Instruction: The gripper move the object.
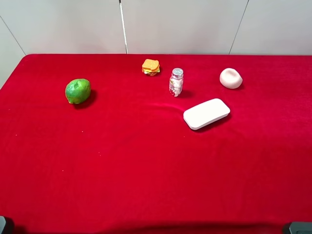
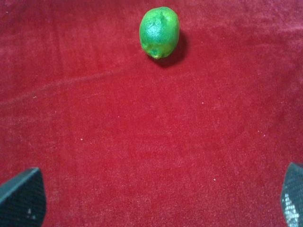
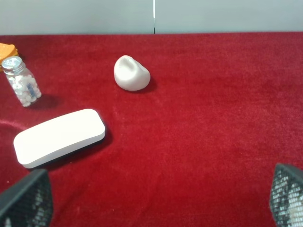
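The small clear bottle (image 1: 176, 82) with a pale cap and pinkish-white contents stands upright at the back middle of the red table. It also shows in the right wrist view (image 3: 21, 82). My left gripper (image 2: 156, 201) is open and empty, far from the bottle, with the lime ahead of it. My right gripper (image 3: 156, 198) is open and empty, near the table's front right, well short of the bottle. In the exterior high view only parts of my grippers show at the bottom corners.
A green lime (image 1: 78, 90) lies at the left, also in the left wrist view (image 2: 159, 31). A flat white case (image 1: 206, 113) lies right of the bottle. A cream lump (image 1: 230, 78) sits at the back right. An orange toy sandwich (image 1: 150, 67) sits behind the bottle.
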`<state>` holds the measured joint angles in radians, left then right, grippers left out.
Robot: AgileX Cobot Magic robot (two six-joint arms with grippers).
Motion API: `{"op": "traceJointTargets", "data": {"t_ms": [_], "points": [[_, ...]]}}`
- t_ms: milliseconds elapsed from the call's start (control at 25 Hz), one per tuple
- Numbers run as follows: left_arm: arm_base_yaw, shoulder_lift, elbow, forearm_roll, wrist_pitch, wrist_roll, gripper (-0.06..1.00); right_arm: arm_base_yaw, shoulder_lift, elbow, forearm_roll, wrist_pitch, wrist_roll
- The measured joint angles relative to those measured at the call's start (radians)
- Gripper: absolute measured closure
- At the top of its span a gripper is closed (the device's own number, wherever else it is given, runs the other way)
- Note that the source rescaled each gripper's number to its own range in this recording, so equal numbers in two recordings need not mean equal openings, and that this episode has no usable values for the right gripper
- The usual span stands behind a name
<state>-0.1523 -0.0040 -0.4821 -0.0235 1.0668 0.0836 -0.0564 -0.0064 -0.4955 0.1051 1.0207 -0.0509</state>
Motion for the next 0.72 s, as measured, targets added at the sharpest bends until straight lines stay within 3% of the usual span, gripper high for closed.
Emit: {"op": "traceJointTargets", "data": {"t_ms": [720], "points": [[0.0, 0.0, 0.0, 0.0, 0.0, 0.0, -0.06, 0.0, 0.0, 0.0, 0.0, 0.0, 0.0]]}}
